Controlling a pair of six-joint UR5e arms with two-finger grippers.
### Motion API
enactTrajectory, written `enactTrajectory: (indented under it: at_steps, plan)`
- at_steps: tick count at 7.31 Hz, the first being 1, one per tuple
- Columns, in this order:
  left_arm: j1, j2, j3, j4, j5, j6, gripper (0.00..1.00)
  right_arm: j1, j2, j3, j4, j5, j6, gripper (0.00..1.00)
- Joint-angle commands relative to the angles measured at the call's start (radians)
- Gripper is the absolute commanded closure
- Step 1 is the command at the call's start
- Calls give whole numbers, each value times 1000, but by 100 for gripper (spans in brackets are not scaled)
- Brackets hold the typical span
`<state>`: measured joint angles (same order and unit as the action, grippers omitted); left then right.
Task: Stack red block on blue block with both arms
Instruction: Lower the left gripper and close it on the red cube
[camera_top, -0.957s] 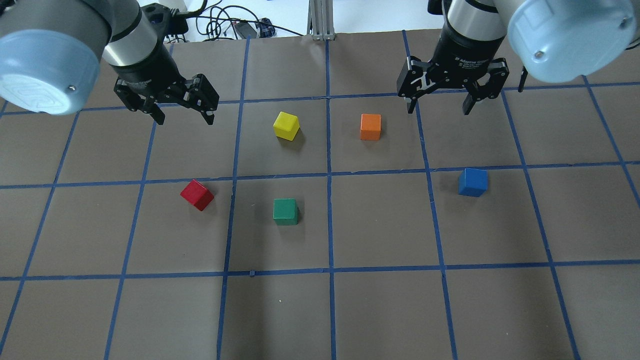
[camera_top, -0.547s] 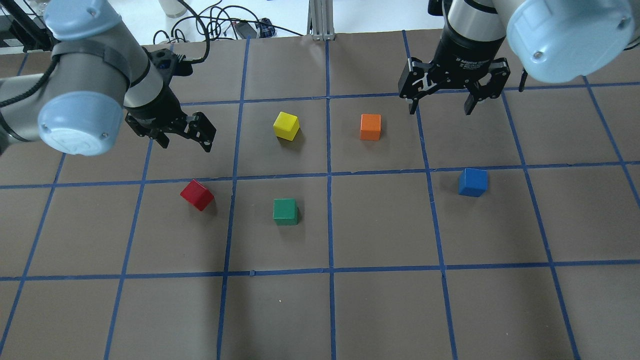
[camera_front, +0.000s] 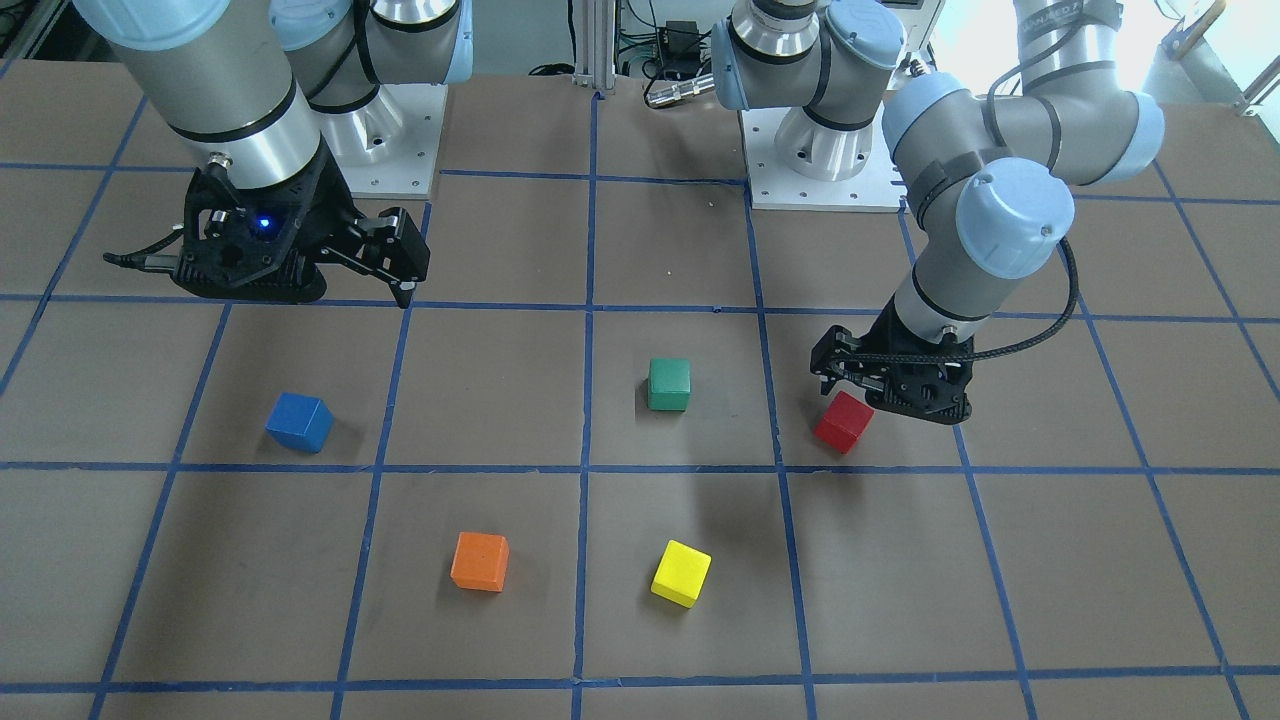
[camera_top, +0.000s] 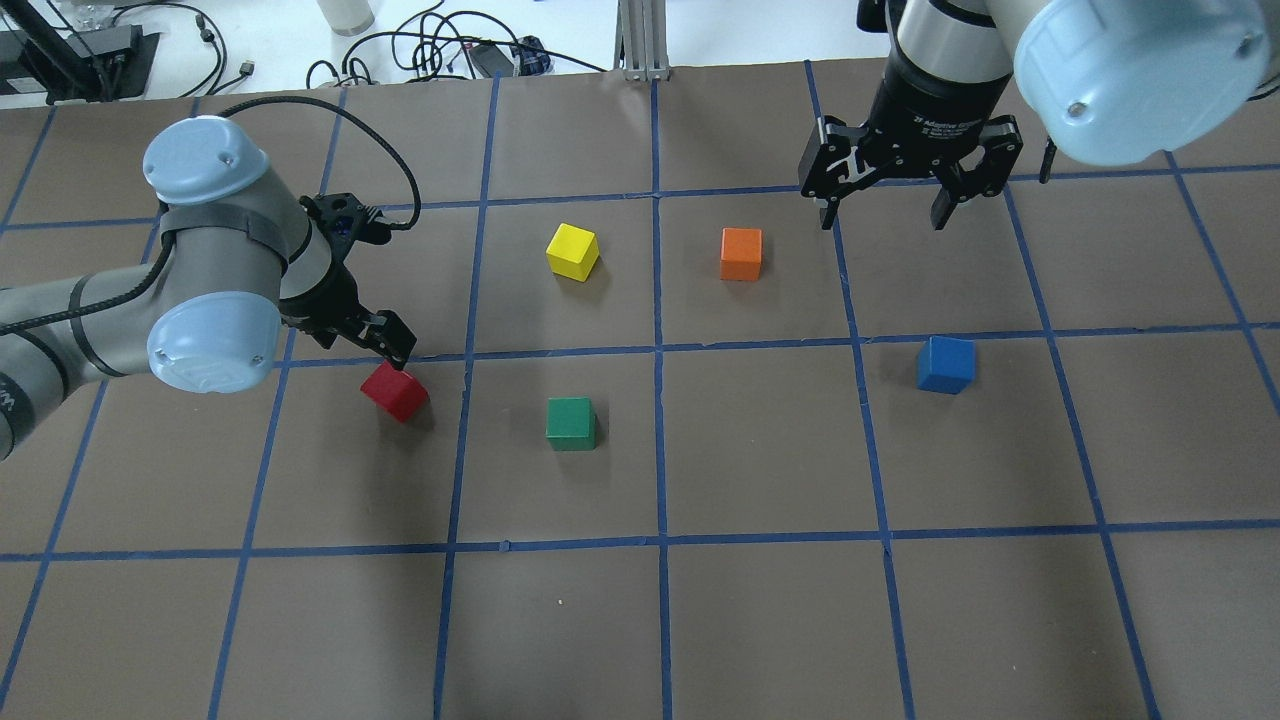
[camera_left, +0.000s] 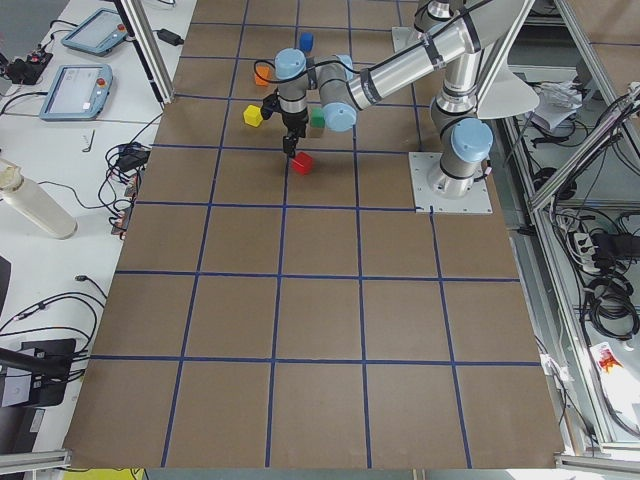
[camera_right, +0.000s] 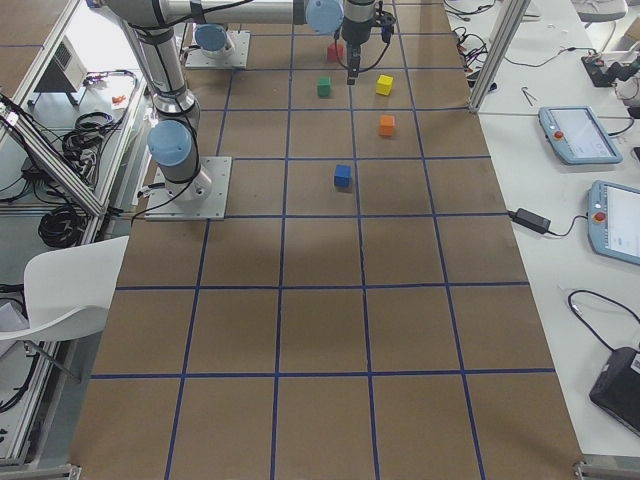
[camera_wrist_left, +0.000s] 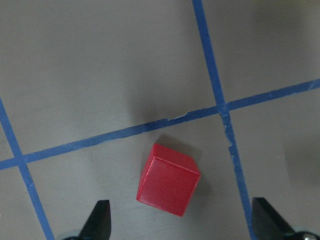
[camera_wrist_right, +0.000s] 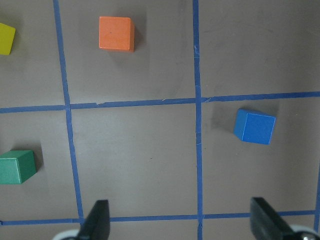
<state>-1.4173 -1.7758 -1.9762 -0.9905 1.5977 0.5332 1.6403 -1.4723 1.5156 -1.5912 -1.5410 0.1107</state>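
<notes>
The red block (camera_top: 394, 390) sits on the brown table in the left half, turned at an angle to the tape grid. My left gripper (camera_top: 358, 336) is open and low, just behind and over it. In the left wrist view the red block (camera_wrist_left: 167, 180) lies between and slightly ahead of the open fingertips (camera_wrist_left: 100, 220). The blue block (camera_top: 945, 364) sits alone in the right half. My right gripper (camera_top: 882, 212) is open and empty, raised behind the blue block, which shows in the right wrist view (camera_wrist_right: 255, 126).
A green block (camera_top: 571, 423) lies to the right of the red one. A yellow block (camera_top: 573, 250) and an orange block (camera_top: 741, 253) sit further back, near the middle. Blue tape lines cross the table. Cables lie beyond the far edge (camera_top: 440, 50).
My left arm has swung forward and down, bringing its open gripper from the back of the table to just over the red block. The right arm has barely moved.
</notes>
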Motion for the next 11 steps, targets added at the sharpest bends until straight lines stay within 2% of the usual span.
enactTrajectory:
  at_steps: [1, 5, 6, 7, 8, 9, 11]
  plan:
    - [3, -52, -27, 30, 4, 105, 0, 1, 0, 0, 0, -1, 0, 0]
    - [1, -100, -38, 47, 4, 120, 2, 1, 0, 0, 4, -1, 0, 0]
    - [0, -103, -35, 61, 5, 126, 34, 1, -3, 0, 5, 1, 1, 0]
    - [-8, -112, -38, 90, 7, 126, 56, 1, -2, 0, 7, 1, 1, 0]
    - [-5, -114, -32, 108, 10, 125, 70, 1, 0, 0, 5, 1, 0, 0]
    - [-9, -97, -26, 116, 13, 120, 76, 1, 0, 0, 7, 1, 0, 0]
    - [-20, -61, 22, 90, 15, 81, 78, 1, -2, 0, 8, 1, 0, 0]
